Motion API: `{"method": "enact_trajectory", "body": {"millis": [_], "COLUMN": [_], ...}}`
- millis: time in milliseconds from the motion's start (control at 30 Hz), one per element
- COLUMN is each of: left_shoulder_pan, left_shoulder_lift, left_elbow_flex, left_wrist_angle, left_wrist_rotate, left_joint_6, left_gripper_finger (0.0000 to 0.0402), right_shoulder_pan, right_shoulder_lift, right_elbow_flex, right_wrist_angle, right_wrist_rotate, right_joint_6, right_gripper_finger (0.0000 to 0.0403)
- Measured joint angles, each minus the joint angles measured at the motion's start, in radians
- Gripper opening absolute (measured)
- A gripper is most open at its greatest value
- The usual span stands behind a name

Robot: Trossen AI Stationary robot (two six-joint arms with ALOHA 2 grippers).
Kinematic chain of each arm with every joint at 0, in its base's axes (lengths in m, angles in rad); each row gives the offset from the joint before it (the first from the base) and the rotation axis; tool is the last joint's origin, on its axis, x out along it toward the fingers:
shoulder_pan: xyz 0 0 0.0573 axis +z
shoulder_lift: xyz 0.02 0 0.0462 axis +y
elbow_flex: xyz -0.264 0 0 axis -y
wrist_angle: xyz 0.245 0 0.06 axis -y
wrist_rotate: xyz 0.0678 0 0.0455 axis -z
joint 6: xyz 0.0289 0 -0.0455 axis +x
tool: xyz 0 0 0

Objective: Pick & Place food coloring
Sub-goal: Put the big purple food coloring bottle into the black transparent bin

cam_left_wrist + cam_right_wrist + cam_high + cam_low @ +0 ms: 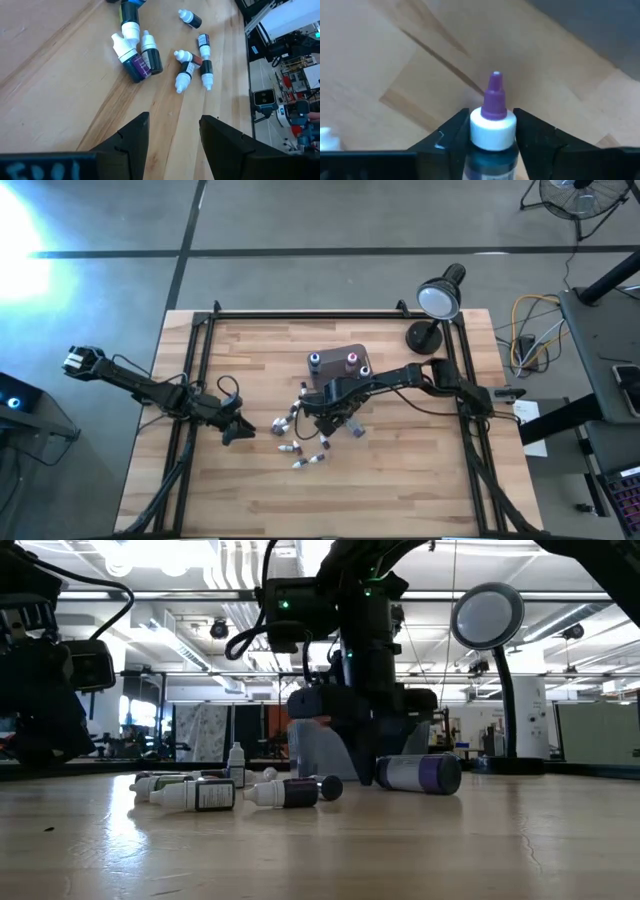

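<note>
right gripper (492, 131) pinching purple-tipped, white-collared dropper bottle (493, 120) at neck, low over wooden table (420, 470) beside smoky-grey tub (338, 363); thin hold, could twist loose; left gripper (172, 131) fingers parted, empty, near loose bottles (165, 55)

Wood table (420, 480) w/ scattered food coloring bottles (300, 442), grey tub (340, 362), lamp (436, 305).
</note>
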Motion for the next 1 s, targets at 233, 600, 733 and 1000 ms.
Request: {"method": "enact_trajectory", "body": {"millis": [233,600,733,1000], "left_shoulder_pan": [0.000,0.000,0.000,0.000], "left_shoulder_lift": [0.000,0.000,0.000,0.000], "left_elbow_flex": [0.000,0.000,0.000,0.000], "left_wrist_angle": [0.000,-0.003,-0.003,-0.005], "left_wrist_rotate": [0.000,0.000,0.000,0.000], "left_joint_6": [0.000,0.000,0.000,0.000], "left_gripper_finger": [0.0151,0.0151,0.0151,0.0151], "right_shoulder_pan": [0.003,0.196,0.331,0.388], "right_shoulder_lift": [0.007,-0.132,-0.132,-0.095], "right_elbow_flex": [-0.002,0.010,0.006,0.003], "right_wrist_angle": [0.003,0.028,0.019,-0.151], "right_wrist_rotate": [0.037,0.475,0.751,1.096], "right_joint_6": [-0.014,0.373,0.645,0.965], "right_gripper_finger": [0.0107,0.0107,0.0109,0.0109]}}
